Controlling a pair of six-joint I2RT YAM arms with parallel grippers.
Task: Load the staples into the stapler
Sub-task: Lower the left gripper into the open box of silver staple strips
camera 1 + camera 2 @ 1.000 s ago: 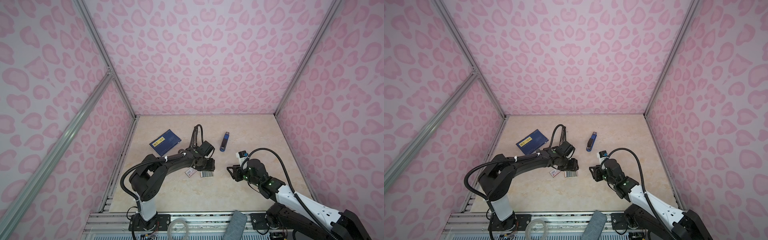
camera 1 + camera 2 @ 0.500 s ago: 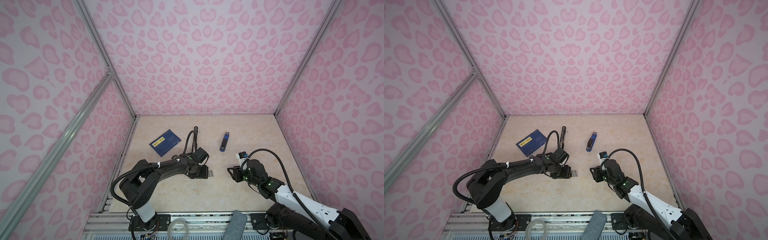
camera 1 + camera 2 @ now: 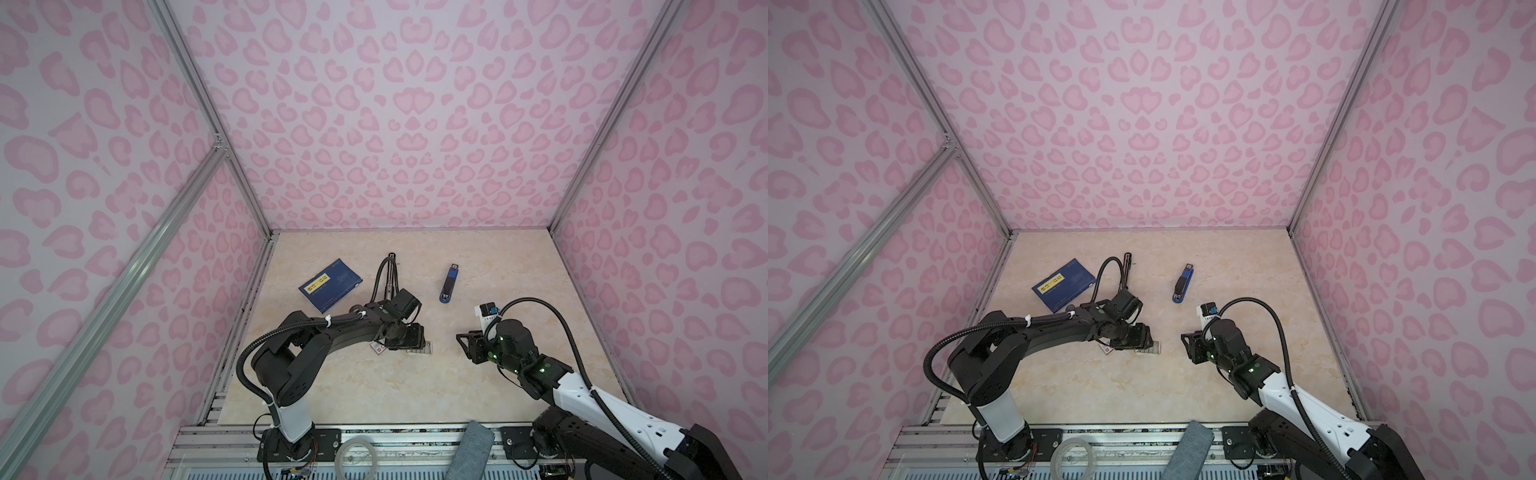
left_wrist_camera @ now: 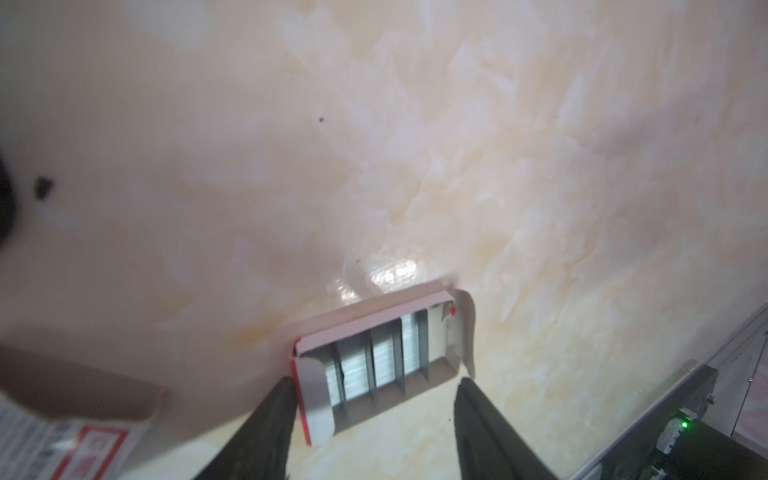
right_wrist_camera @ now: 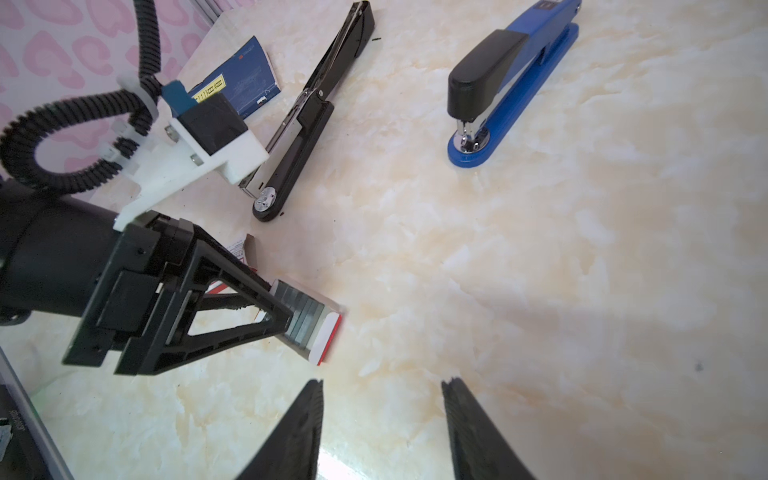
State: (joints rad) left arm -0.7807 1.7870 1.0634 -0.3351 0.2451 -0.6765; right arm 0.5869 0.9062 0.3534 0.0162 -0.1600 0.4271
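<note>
- The staples (image 4: 374, 365) are grey strips lying side by side in an open cardboard tray (image 4: 415, 309). The tray rests flat on the worktop (image 3: 374, 395), in the lower middle of both top views, at the tip of the left arm.
- The left hand (image 4: 374, 384) is right on them. Its fingers are spread, with one tip by each short end of the tray and one finger touching an end flap. Nothing is lifted, and no squeeze shows.
- The relation that matters: each strip runs lengthwise away from this hand, in line with its fingers, and the row is stacked across the gap between them. I judge that closing now would press on the whole row from its ends, not single out one strip.
- The right hand (image 5: 382, 386) is spread and empty. In both top views it sits right of the tray, near but apart and facing it, so the left hand is clearly the nearer.
- The black stapler (image 5: 307, 120) lies opened out flat above the tray in both top views, its length running up the frame, partly behind the left arm's cable. With its channel bared, it is probably the one to load.
- The blue stapler (image 5: 498, 83) lies closed, to the upper right of the tray.
- A small red-labelled box (image 3: 377, 348) lies just left of the tray, and a dark blue booklet (image 3: 330, 284) lies further to the upper left.
</note>
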